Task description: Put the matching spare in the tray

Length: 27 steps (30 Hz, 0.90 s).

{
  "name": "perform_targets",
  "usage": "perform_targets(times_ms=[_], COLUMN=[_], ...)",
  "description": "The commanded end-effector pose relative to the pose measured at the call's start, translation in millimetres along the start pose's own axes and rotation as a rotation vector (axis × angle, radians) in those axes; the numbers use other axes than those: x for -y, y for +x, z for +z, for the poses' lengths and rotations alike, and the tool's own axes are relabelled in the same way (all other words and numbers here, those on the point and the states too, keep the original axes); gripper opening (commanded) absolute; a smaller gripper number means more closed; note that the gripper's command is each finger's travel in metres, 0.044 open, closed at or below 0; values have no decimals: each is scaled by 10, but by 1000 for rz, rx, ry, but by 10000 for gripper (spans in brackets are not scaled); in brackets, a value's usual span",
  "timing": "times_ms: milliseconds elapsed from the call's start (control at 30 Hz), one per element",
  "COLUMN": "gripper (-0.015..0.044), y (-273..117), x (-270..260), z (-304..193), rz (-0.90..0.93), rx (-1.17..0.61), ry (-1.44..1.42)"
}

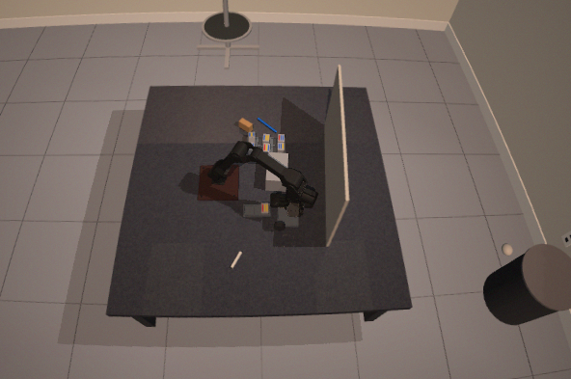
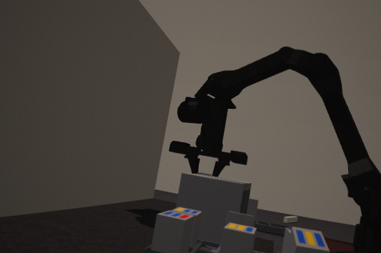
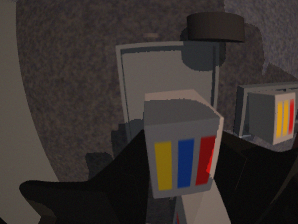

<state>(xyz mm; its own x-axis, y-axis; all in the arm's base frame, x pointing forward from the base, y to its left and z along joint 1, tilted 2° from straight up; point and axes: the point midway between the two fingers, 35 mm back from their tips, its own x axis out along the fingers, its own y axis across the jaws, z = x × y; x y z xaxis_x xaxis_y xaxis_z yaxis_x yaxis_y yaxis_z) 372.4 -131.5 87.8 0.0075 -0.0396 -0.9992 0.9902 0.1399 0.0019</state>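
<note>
My gripper (image 1: 292,210) (image 2: 204,174) (image 3: 173,132) is shut on a grey block (image 3: 181,162) with yellow, blue and red stripes on top. It holds the block over the near part of a shallow grey tray (image 1: 289,223) (image 3: 157,70). The gap between block and tray is hard to judge; the big grey box (image 1: 281,162) (image 2: 209,192) hides it in the exterior view. A block with yellow, yellow and red stripes (image 1: 265,208) (image 3: 285,117) sits in a grey holder (image 1: 251,211) beside the tray. Which block is the mounted unit, and its back code, I cannot tell.
Several striped spares (image 1: 281,138) (image 2: 240,227) stand in front of the big box in the exterior view. A dark cylinder (image 1: 280,225) (image 3: 215,28) stands by the tray's far edge. A tall panel (image 1: 336,144) (image 2: 80,96) rises beside the arm. An orange block, blue stick and white stick lie farther off.
</note>
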Motion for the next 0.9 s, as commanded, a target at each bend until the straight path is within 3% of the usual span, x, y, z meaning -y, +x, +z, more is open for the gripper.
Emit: perform_targets(times_ms=[0,867], gripper=[0,0], y=[42,221], x=[7,35], z=[-10,-25], rz=[-2,-5], rx=[-6,-7], ry=[-1,0])
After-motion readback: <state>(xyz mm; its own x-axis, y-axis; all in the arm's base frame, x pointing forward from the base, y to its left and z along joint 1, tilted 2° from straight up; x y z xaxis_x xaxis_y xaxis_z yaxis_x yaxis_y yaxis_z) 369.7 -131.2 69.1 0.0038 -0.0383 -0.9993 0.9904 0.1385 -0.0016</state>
